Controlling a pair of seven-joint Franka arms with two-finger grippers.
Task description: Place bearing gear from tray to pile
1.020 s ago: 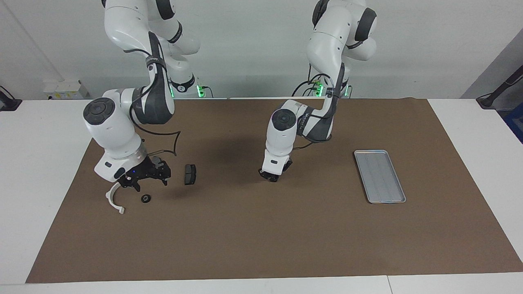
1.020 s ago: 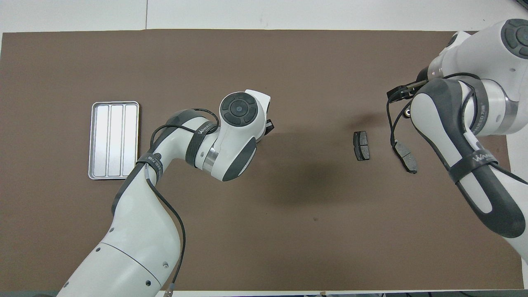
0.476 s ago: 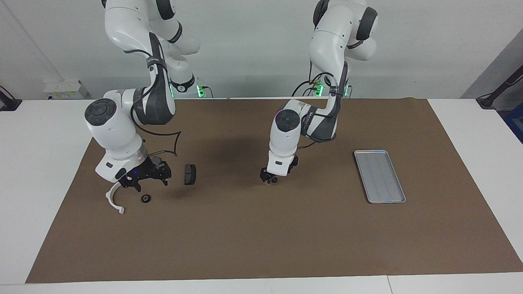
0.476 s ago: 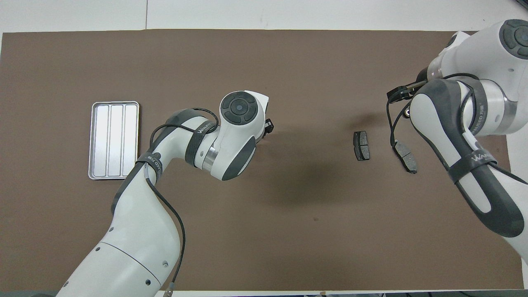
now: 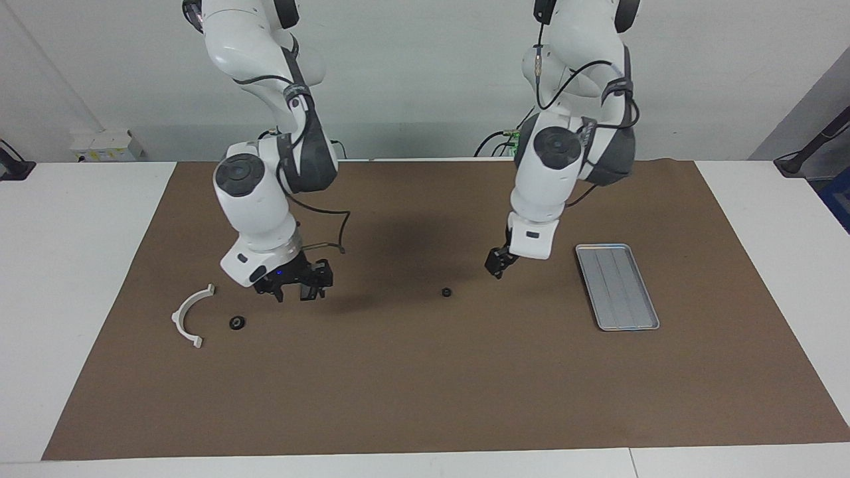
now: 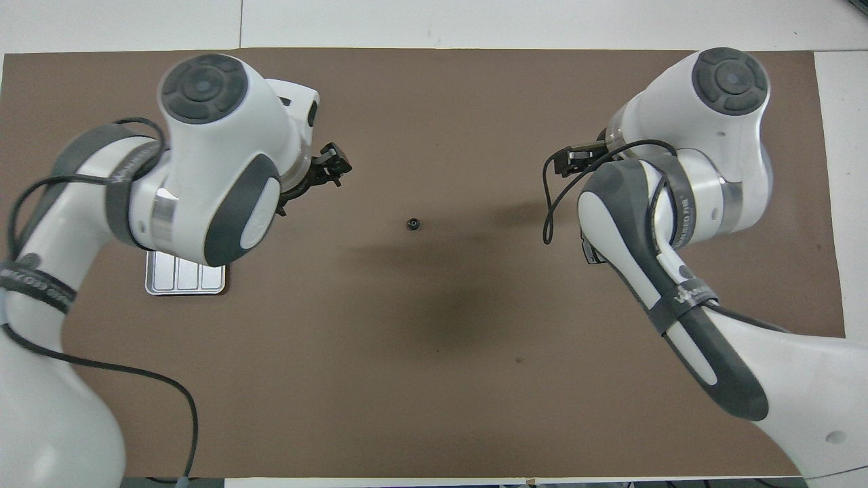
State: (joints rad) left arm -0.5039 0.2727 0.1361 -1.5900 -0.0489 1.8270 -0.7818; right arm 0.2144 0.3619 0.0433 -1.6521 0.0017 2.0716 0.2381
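From overhead my left arm covers most of the tray (image 6: 184, 279), and my right arm hides the brake pads. The small gear (image 5: 447, 291) is too tiny to read.

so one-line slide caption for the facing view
Small black gear lies mid-mat between left gripper, raised beside the tray, and right gripper.

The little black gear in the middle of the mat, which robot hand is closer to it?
The left gripper. It hangs just beside the small black bearing gear, toward the tray. The right gripper is clearly farther off, toward the white bracket.
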